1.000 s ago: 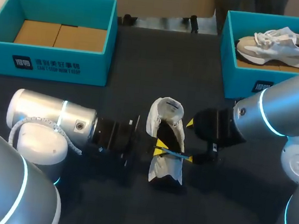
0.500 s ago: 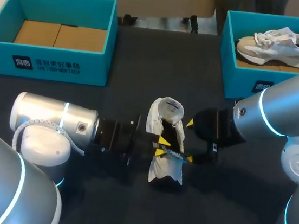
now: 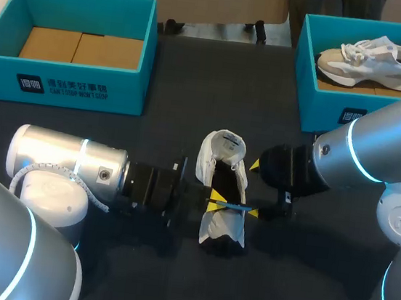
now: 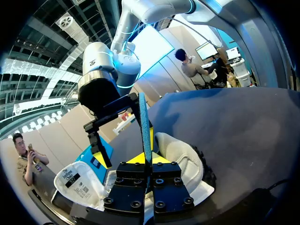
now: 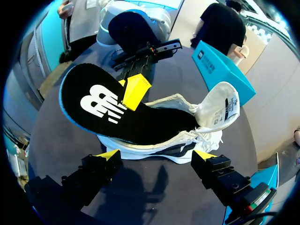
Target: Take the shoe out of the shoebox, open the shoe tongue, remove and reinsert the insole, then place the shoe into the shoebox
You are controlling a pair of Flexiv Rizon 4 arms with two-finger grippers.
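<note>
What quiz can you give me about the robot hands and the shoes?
1. True or false: the left gripper pinches the insole.
2. Where is the spare shoe? A) in the right box B) in the left box C) under an arm
3. Fill in: the right gripper is ___ (open or shut).

Key: 1 true. 2 A. 3 open.
</note>
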